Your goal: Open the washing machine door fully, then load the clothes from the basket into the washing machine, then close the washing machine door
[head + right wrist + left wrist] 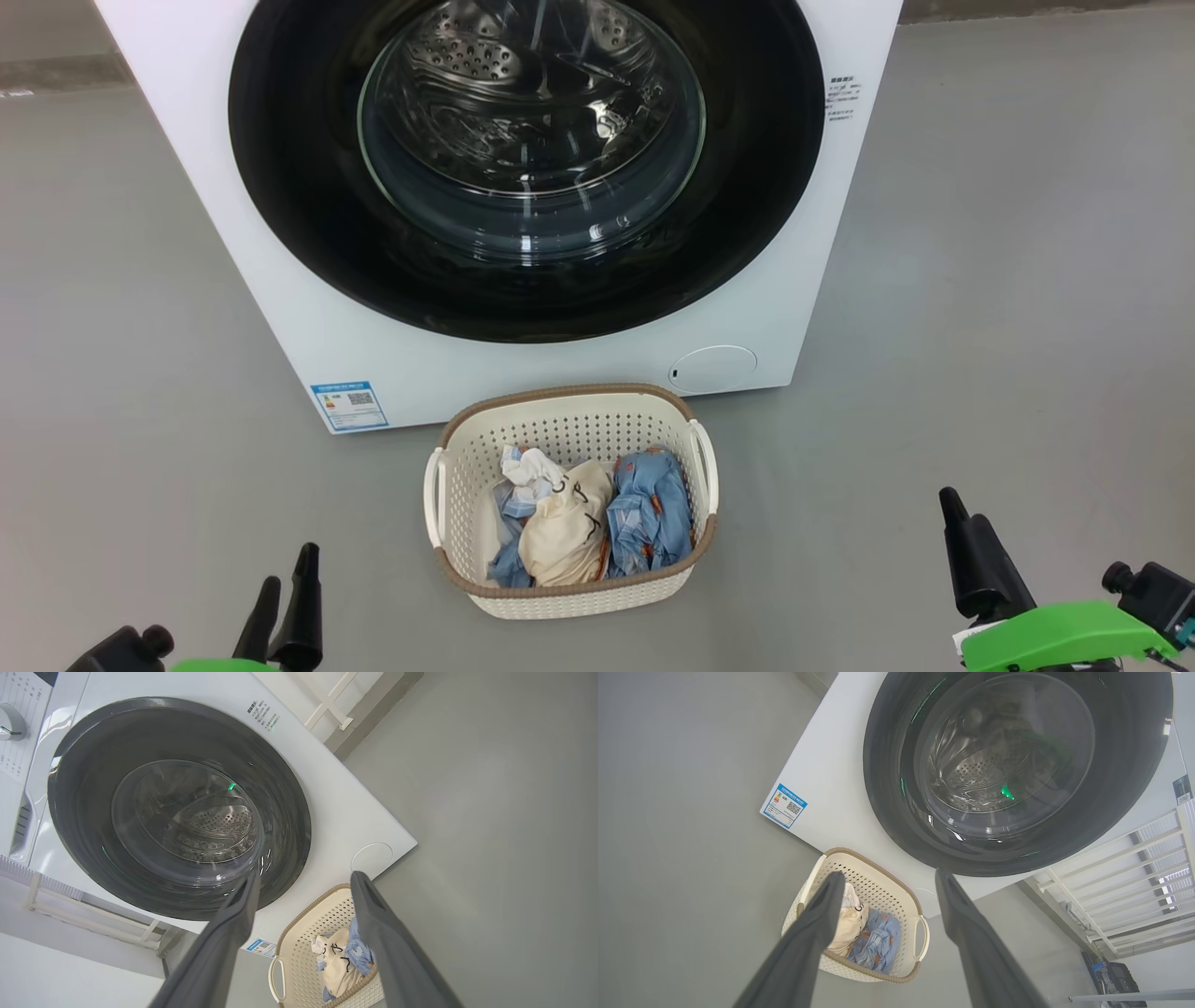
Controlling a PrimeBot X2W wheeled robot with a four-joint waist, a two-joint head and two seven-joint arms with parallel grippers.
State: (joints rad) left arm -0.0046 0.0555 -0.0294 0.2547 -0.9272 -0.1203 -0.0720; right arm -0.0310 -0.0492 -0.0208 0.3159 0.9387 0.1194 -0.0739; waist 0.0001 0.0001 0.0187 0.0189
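Head view: the washing machine door (747, 233) is shut on the washing machine (280, 317); the basket (569, 425) sits on the floor (980, 327) just in front, holding the clothes (569, 532) | Left wrist view: your left pincer (889, 877) stands apart, empty | Right wrist view: your right pincer (303, 877) stands apart, empty, facing the door

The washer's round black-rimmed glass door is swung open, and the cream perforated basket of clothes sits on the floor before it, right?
No: the round black-rimmed glass door is shut on the white front-loading washer, as the head view shows. The cream perforated basket of clothes does sit before it.
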